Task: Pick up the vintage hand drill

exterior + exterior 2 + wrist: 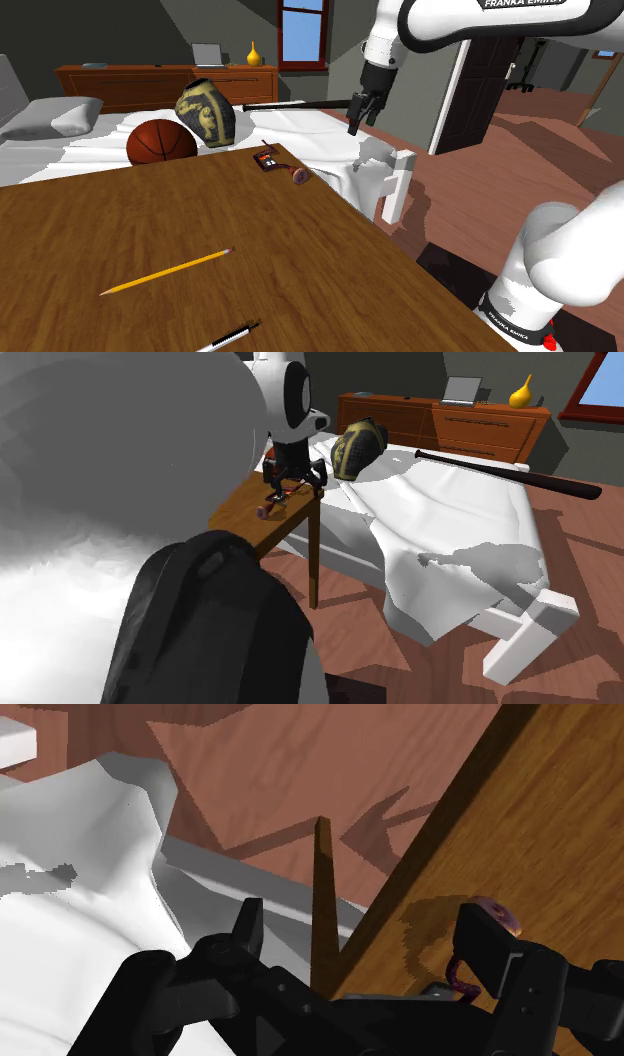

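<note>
The hand drill (281,167) lies on the wooden table (200,230) near its far corner, a small dark-and-red body with a rounded purplish knob at one end. My black gripper (357,124) hangs open in the air above it, out past the table's edge toward the shoulder view's right. In the second exterior view the gripper (297,486) hovers just over the drill (271,505) at the table corner. Between the spread fingers of the gripper (365,932), the wrist view looks down on the table's corner and leg. The drill's knob (496,916) peeks out beside one finger (485,944), and nothing is held.
A basketball (160,142) and a dark patterned vase (207,112) rest on the white bed (300,130) behind the table, with a black bat (300,103) beyond. A pencil (165,272) and a pen (228,338) lie on the near part of the table. A dresser (150,82) lines the back wall.
</note>
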